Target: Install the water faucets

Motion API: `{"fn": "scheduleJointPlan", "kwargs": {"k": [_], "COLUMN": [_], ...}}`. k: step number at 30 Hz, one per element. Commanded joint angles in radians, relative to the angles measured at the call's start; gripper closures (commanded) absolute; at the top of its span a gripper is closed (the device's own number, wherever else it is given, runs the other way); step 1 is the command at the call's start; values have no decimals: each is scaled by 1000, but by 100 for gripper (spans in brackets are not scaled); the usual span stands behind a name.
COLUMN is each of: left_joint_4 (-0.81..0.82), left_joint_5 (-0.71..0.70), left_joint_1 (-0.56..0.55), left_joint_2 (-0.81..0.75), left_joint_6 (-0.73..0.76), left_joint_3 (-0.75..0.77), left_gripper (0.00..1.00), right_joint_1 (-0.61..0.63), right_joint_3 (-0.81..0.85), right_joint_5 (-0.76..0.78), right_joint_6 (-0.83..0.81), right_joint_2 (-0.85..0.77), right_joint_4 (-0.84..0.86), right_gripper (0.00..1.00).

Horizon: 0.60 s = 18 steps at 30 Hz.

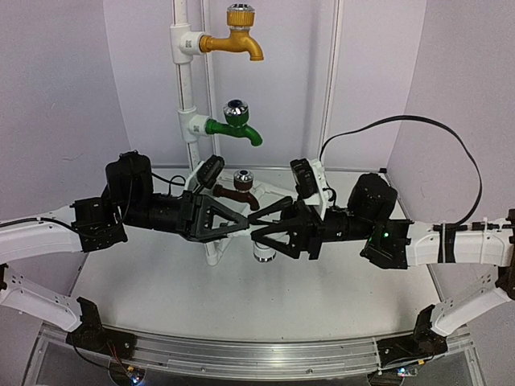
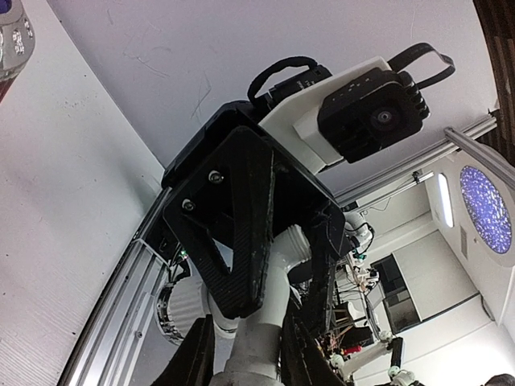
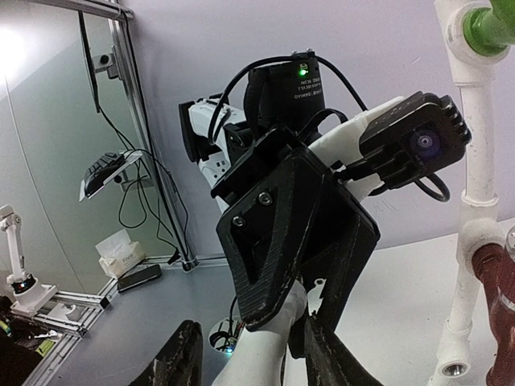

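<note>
white faucet (image 1: 264, 254) is held mid-air over the table centre, mostly hidden between the grippers, only its knob showing from above. left gripper (image 2: 253, 342) and right gripper (image 3: 253, 342) both pinch its white body. brown faucet (image 1: 238, 193) sits on the pipe (image 1: 187, 88) behind.

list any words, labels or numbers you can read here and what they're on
White print on the black motor housing: upside down and too blurred to read.
Dark stamp on the white plastic pipe T-fitting: too small to read.
Nothing else legible in any view.
</note>
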Motion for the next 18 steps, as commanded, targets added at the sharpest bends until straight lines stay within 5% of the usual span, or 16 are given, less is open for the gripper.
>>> {"fn": "scheduleJointPlan", "kwargs": {"k": [1,18], "left_joint_4": [117,117], "left_joint_5": [-3,-48], "left_joint_1": [-4,-3], "left_joint_2": [-41,-49], "left_joint_6": [-13,-16], "left_joint_3": [6,1], "left_gripper": [100,100], "right_joint_1": [-4,3], "right_joint_3": [33,2], "right_joint_5": [-3,77], "right_joint_6": [-17,-57], "right_joint_2": [18,-5], "right_joint_4": [26,-37], "right_gripper": [57,52]}}
